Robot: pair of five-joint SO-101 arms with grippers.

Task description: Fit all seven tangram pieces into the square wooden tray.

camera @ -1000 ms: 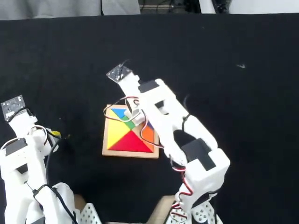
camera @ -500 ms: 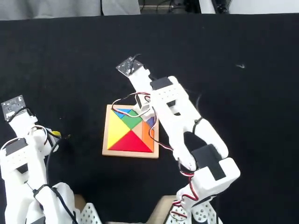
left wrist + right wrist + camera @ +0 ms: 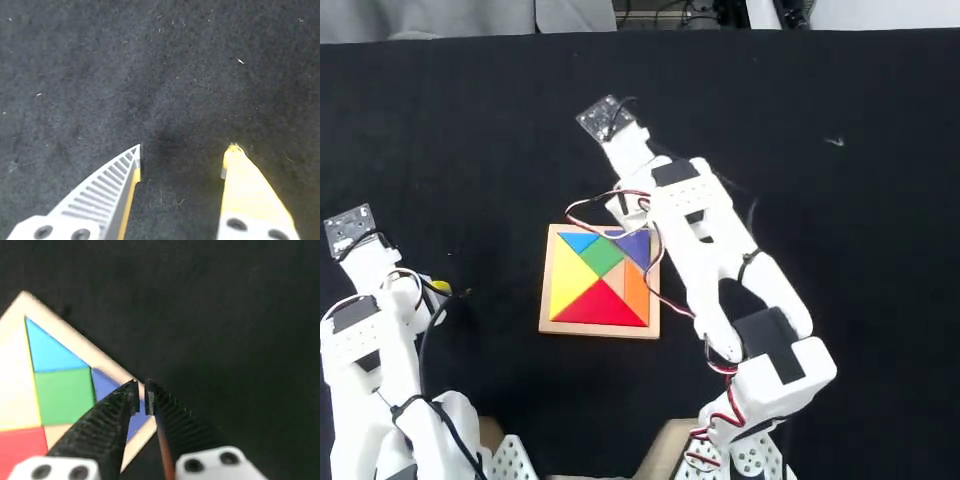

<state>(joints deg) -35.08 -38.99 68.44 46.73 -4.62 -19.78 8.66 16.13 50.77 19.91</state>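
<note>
Square wooden tray (image 3: 595, 329) sat just left of the worktop's (image 3: 840, 220) centre, tangram pieces (image 3: 600, 305) lay inside it, right gripper (image 3: 141, 392) above its far right corner, fingers nearly closed, empty, left gripper (image 3: 185, 150) near left edge, fingers part open.

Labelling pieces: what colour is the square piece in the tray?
The square is green, best seen in the right wrist view.

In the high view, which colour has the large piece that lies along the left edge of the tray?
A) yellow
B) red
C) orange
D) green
A: the yellow triangle lies along the left edge of the tray, while the red triangle lies along the near edge.
</note>
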